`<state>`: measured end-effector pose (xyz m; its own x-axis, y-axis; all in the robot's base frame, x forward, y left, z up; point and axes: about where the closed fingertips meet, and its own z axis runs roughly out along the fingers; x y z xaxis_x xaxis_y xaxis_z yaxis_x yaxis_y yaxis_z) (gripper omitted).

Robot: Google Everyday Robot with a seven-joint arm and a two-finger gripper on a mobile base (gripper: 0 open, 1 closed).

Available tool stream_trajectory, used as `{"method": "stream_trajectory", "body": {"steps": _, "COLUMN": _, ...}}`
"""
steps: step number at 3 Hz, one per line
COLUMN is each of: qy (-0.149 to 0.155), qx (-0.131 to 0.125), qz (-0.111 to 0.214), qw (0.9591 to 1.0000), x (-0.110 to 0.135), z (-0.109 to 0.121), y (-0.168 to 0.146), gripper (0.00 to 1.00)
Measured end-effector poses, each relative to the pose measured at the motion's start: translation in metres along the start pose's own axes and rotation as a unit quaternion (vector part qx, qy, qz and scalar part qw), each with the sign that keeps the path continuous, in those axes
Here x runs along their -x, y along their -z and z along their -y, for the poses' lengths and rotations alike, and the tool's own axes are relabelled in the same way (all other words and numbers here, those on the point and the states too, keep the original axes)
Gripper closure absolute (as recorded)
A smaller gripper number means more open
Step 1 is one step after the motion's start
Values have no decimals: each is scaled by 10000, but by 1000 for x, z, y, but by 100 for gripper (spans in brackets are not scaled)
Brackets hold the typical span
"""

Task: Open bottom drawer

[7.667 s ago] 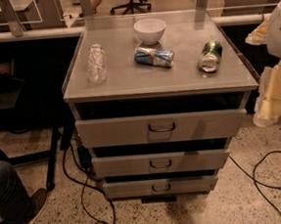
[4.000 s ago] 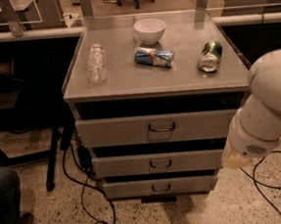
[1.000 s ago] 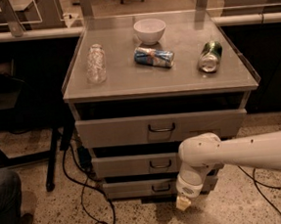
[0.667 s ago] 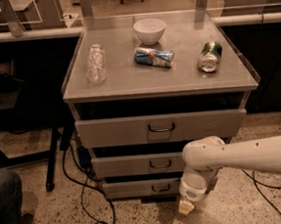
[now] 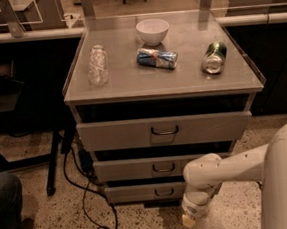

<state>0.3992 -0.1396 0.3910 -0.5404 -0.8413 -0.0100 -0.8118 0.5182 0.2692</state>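
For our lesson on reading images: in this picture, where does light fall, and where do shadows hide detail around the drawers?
Camera view: dim warm light from above leaves a soft sheen on the cabinet top; black shadow fills the gaps above the drawer fronts; the bottom drawer lies in shade, with the claw low before its right end, near the floor.

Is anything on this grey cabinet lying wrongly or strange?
Two cans lie on their sides on the cabinet top: a blue metal can and a green metal can. The gripper hangs low before the grey bottom drawer.
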Motion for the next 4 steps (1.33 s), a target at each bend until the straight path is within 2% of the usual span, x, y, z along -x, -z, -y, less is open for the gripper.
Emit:
{"method": "stream_trajectory", "body": {"steps": 1, "qy": -354, "qx": 30, "qz": -55, "qw": 9994, "x": 3, "z": 20, "y": -25, "gripper": 100}}
{"method": "stream_trajectory", "body": {"steps": 2, "qy": -374, "qx": 52, "qz": -59, "qw": 9993, "x": 2, "z": 21, "y": -28, "gripper": 100}}
{"method": "stream_trajectory", "body": {"steps": 3, "qy": -599, "qx": 362, "qz": 85, "qw": 9975, "x": -3, "z": 27, "y": -45, "gripper": 100}}
{"method": "stream_trajectory", "body": {"steps": 4, "qy": -1044, "qx": 523, "qz": 462, "qw": 9921, "x": 5, "z": 56, "y": -67, "gripper": 100}}
